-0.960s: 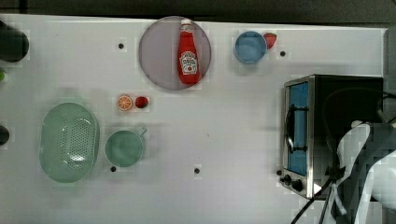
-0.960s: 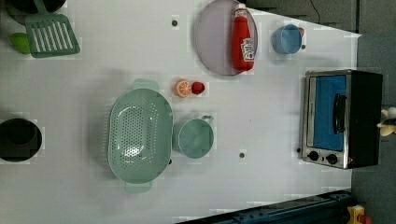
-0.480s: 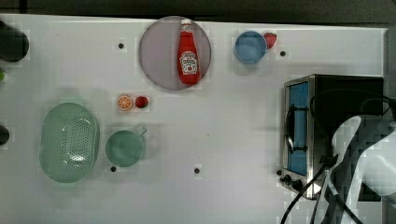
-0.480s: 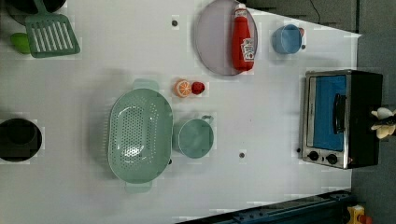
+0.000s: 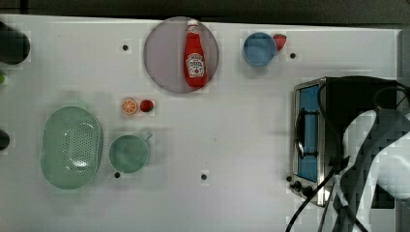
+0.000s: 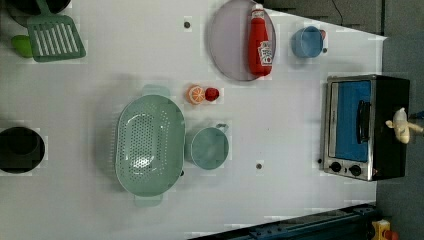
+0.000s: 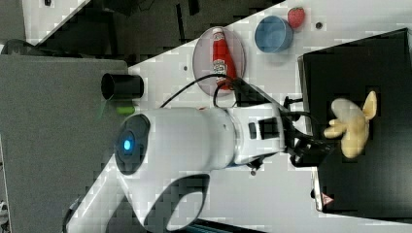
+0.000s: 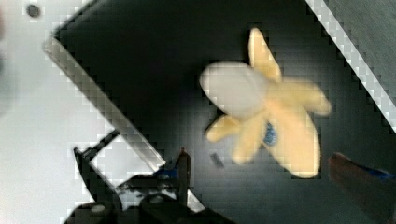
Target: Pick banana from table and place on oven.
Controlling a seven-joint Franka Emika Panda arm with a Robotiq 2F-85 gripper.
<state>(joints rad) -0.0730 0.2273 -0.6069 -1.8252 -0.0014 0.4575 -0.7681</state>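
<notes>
While the arm hangs over the oven, the lines read:
Banana (image 8: 266, 123): lying on the oven's black top, near its middle, peel strips splayed, nothing touching it.
Claw (image 8: 275, 168): wide, fingers spread either side of the banana and clear of it, holding nothing.
Oven (image 6: 390, 100): at the table's edge on the left view's right, glass door facing the table's middle.
Table (image 5: 232, 125): white, carrying everything else.
Ketchup bottle (image 5: 195, 58): flat on the round plate (image 5: 162, 53) near the table's far edge in the top view.
Blue bowl (image 5: 259, 48): beside the plate, a strawberry (image 5: 279, 41) touching it.
</notes>
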